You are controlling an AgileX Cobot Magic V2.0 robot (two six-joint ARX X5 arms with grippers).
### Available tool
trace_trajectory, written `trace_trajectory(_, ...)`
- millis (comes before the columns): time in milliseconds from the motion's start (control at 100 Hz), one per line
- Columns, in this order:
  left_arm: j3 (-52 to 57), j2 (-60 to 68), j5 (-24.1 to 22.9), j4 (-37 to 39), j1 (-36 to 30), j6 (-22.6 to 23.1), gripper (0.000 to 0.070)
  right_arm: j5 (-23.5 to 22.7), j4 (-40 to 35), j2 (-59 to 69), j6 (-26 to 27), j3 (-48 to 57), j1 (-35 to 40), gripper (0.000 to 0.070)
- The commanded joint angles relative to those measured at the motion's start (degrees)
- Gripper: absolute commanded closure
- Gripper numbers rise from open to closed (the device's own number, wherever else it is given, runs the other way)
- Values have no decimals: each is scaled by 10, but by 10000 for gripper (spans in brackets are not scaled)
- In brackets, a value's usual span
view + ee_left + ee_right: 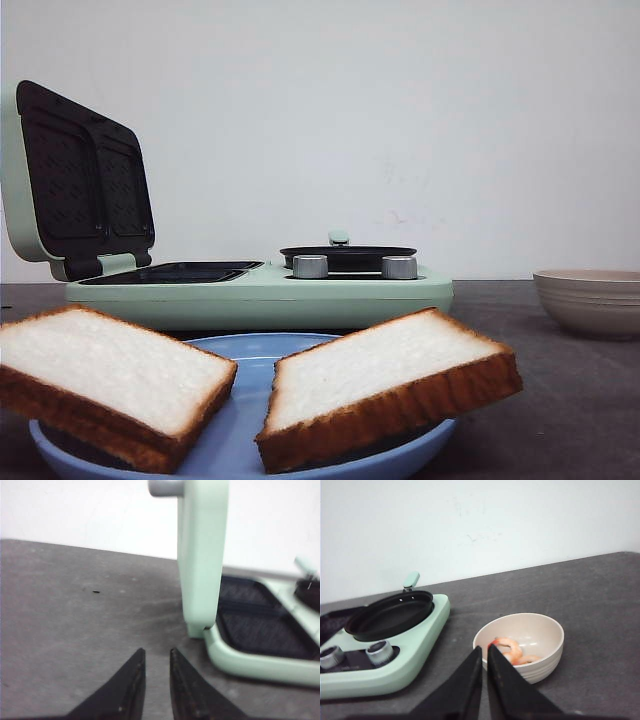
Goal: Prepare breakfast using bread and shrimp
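Two thick slices of white bread lie on a blue plate (235, 440) close in the front view, one at the left (110, 385) and one at the right (385, 375), each leaning on the rim. Orange-pink shrimp (507, 645) lie in a beige ribbed bowl (542, 630) on the right of the table (590, 300). My right gripper (484, 647) is shut and empty, just in front of that bowl. My left gripper (157, 651) is empty with its jaws a small gap apart, above bare table beside the raised lid (200, 555). Neither gripper shows in the front view.
A mint-green breakfast maker (260, 295) stands behind the plate. Its lid (80, 180) is open and upright at the left over a dark grill plate (260, 620). A small black pan (347, 256) sits on its right half above two metal knobs. The table is dark grey.
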Motion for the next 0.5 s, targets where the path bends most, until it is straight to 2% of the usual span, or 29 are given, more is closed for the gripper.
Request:
trace_trajectory(0,-7,-1,19,-2,0,-150,696,-1,9,-1,42,-1,1,693)
trace_trajectory(70,-5,-1,31,5,0,-207,696,-11,11,-1,73,3,1,695)
trace_trajectory(140,3,-1,63,5,0,-219,696,-24,12,-1,95,14,1,696)
trace_trajectory(260,28,16,108,-2,0,-211,694,-44,11,0,95,42,1,696)
trace_trajectory(390,70,52,112,-7,-2,-185,694,-48,5,9,90,74,1,696)
trace_trajectory(490,114,83,112,-7,-11,-148,694,-49,-3,24,75,102,1,697)
